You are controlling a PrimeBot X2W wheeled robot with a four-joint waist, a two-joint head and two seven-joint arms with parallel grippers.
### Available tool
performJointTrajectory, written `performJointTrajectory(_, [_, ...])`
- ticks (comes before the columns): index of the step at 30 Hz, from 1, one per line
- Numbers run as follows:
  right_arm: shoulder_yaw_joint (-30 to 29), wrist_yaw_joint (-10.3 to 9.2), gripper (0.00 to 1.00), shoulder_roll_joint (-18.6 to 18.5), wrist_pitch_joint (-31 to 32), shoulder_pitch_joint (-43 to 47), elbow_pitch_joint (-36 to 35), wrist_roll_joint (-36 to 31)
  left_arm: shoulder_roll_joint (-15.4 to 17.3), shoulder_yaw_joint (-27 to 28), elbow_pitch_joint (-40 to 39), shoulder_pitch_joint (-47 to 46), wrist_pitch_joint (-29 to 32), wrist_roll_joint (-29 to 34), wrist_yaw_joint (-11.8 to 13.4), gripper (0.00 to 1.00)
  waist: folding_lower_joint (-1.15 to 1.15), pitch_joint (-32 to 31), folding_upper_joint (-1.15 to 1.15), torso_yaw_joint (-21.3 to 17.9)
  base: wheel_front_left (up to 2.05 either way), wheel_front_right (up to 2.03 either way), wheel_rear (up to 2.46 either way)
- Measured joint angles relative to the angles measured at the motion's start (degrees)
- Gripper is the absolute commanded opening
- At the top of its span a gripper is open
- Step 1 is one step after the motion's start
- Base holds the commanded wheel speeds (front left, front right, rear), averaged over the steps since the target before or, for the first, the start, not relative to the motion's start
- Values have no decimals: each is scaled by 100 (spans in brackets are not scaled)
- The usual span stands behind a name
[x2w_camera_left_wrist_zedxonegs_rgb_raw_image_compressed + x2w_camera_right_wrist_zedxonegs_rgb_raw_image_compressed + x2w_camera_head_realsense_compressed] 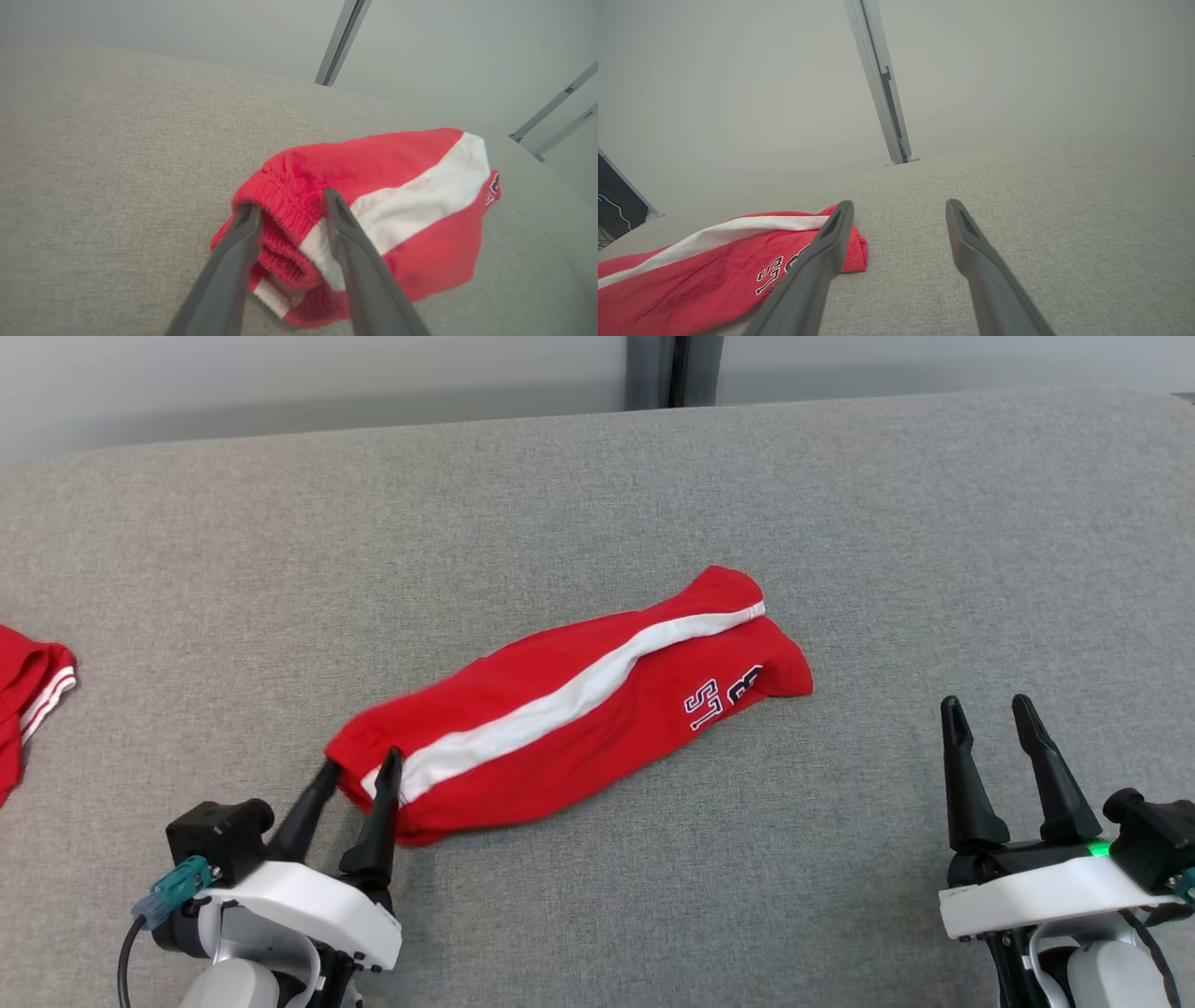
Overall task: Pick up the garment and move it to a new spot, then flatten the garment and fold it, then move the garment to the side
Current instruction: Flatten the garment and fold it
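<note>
A folded red garment (pixel 579 705) with a white side stripe and dark lettering lies slantwise in the middle of the grey surface. My left gripper (pixel 359 767) stands open at the garment's near-left end, its fingertips straddling the ribbed waistband (pixel 289 219), one finger (pixel 243 238) at the outer edge and one on the white stripe. The fingers have not closed on the cloth. My right gripper (pixel 987 705) is open over bare surface, well to the right of the garment's lettered end (pixel 784 270) and apart from it.
A second red garment with white trim (pixel 28 695) lies at the far left edge. The grey padded surface (pixel 840 523) stretches wide to the back and right. A pale wall with a dark upright post (pixel 672 369) stands behind it.
</note>
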Motion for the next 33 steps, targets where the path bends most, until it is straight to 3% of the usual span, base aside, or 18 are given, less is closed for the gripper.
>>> performJointTrajectory(9, [-120,0,100,-19,85,52,-55,-94,36,30,407,-83,-657,421,241,100,0,-189,0,91,0,0,0])
performJointTrajectory(16, [-230,0,100,-58,153,168,-137,-140,94,192,122,-63,-1006,646,492,100,0,-404,0,176,0,0,0])
performJointTrajectory(21, [-328,0,100,-67,226,283,-203,-201,272,198,-230,-38,-1102,1018,643,100,0,-509,0,253,0,0,0])
performJointTrajectory(33, [-377,0,100,-82,358,391,-371,-283,294,92,-478,187,-1015,1020,736,100,0,-548,0,383,0,0,0])
